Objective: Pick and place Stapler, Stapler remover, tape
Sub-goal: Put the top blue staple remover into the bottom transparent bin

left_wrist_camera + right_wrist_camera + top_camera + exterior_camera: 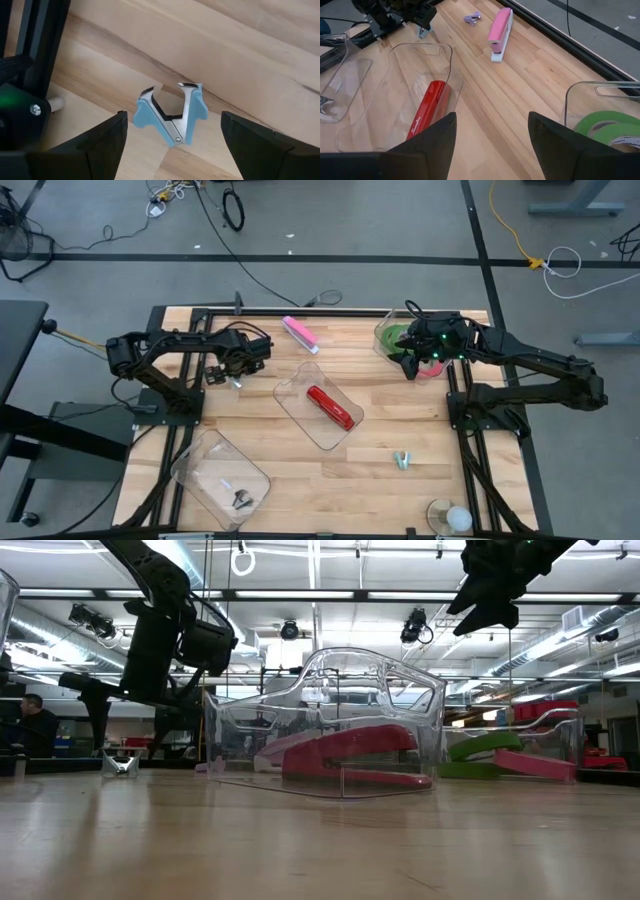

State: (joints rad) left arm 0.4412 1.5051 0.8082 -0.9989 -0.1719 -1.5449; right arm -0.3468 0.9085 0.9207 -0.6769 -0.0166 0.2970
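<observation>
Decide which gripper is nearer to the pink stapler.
Left. The left gripper hovers just left of the pink stapler; the right gripper sits farther off, beyond its other side.
</observation>
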